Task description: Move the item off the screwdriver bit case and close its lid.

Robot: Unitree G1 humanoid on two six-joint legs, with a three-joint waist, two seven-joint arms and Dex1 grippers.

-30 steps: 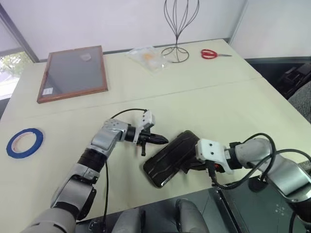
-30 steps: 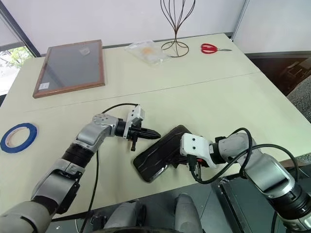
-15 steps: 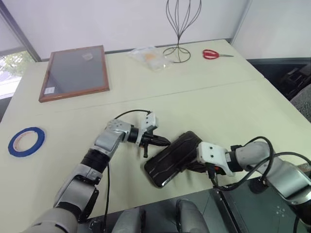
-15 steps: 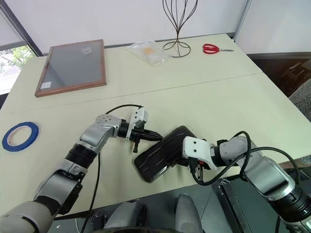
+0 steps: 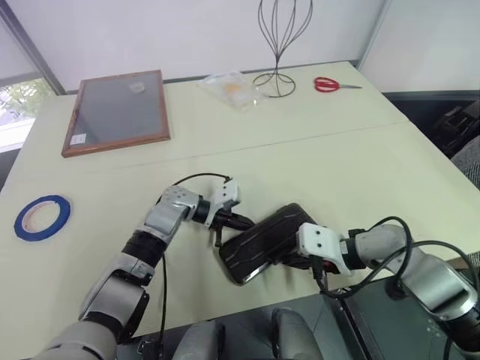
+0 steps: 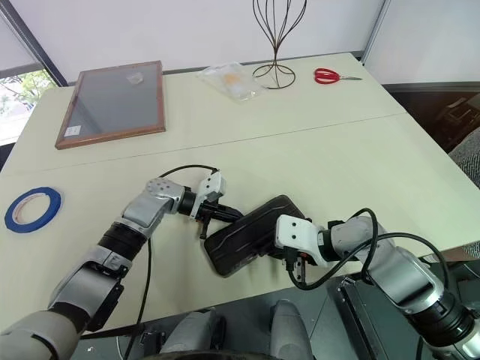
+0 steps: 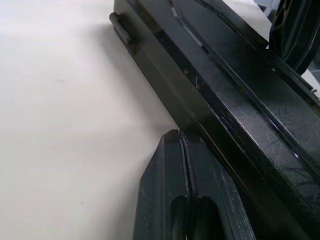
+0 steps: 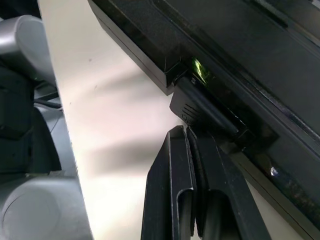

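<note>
Pressing in from both sides, the two grippers are flanking the case (image 5: 262, 244) near the table's (image 5: 315, 165) front edge. The left gripper (image 5: 241, 223), its fingers (image 7: 170, 190) squeezed fully together and holding nothing, is pointing at the case's left long side, tips right against the dark wall. The right gripper (image 8: 186, 137), fingers likewise pinched tight and empty, is sitting at the opposite side by the small latch tab (image 8: 202, 110) (the tips look to be touching it, though contact is hard to confirm). The lid (image 6: 251, 229) is lying down over the case, looking closed or nearly so. The tape (image 5: 42, 217) is resting flat well apart, at the table's left edge. Farther back are lying a framed board (image 5: 116, 112), a plastic bag (image 5: 229, 88), a wire stand (image 5: 274, 45) and scissors (image 5: 330, 85).
</note>
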